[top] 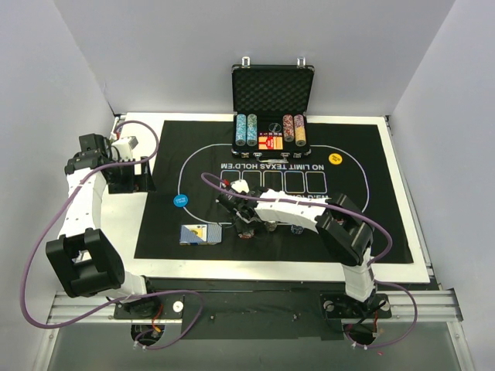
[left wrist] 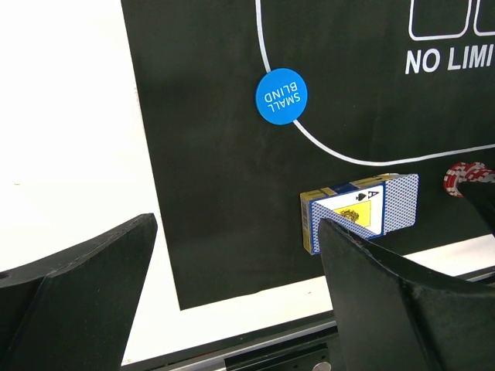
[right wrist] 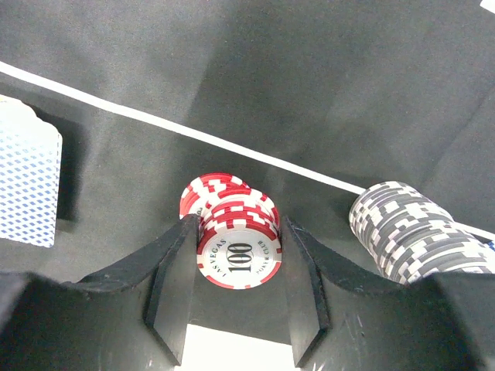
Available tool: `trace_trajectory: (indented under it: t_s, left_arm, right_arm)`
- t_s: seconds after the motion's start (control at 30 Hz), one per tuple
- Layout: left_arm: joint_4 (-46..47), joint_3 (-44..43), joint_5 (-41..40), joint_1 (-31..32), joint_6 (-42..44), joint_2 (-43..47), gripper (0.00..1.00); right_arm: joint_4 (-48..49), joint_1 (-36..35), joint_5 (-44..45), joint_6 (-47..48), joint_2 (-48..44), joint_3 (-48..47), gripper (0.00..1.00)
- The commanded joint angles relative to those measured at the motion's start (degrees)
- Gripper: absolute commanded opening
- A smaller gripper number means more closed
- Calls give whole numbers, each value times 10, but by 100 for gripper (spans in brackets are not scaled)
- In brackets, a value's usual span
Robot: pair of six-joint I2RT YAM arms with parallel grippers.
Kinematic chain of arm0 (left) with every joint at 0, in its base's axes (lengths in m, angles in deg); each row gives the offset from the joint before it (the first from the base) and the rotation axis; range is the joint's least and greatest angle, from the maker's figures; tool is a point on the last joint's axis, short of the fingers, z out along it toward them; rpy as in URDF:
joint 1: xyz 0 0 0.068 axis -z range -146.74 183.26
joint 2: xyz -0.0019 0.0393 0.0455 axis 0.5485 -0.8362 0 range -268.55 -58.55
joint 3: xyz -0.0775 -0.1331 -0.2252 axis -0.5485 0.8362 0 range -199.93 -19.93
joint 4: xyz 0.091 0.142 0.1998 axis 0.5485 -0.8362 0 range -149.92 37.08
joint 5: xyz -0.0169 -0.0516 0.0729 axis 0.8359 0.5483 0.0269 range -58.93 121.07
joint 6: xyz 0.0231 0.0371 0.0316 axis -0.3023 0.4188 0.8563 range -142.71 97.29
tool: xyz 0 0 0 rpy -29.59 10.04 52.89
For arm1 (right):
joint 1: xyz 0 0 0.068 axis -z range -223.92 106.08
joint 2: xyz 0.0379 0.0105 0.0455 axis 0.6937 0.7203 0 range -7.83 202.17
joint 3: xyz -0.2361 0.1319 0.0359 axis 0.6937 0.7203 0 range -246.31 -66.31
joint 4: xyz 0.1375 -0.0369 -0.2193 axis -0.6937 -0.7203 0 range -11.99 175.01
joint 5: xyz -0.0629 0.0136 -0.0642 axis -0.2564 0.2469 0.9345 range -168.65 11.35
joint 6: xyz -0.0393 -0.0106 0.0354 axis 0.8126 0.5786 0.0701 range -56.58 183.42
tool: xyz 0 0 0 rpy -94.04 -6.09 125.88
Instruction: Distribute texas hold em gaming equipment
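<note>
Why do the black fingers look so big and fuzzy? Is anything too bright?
Left wrist view: fingers near the lens look huge and soft; white table washed out. Right wrist view: red chips sharp. Top view: even light, soft shadows.

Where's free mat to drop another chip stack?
Free: mat right of the yellow disc, and its far-left corner between case and blue disc. Crowded: near edge, where card deck, red stack, grey stack and right gripper bunch.
</note>
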Motion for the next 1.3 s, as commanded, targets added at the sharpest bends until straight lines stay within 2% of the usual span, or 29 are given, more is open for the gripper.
trace_trajectory:
  t_s: [0.0, 0.37, 0.53, 0.97, 1.27]
  left_arm:
    - [19, 3, 7, -5, 10, 19, 97]
    - [18, -2, 8, -7, 11, 18, 97]
    - [15, -6, 7, -10, 14, 17, 97]
    - [16, -2, 7, -13, 10, 15, 97]
    - [11, -15, 6, -15, 8, 5, 97]
  right_arm:
    - [-33, -5, 2, 1, -41, -23, 27]
    - [-61, -4, -2, 16, -32, -82, 26]
    - [-76, -5, -8, 29, 2, -145, 26]
    - [-90, 18, -69, 51, 226, -427, 27]
    - [-42, 39, -122, 41, 295, -486, 28]
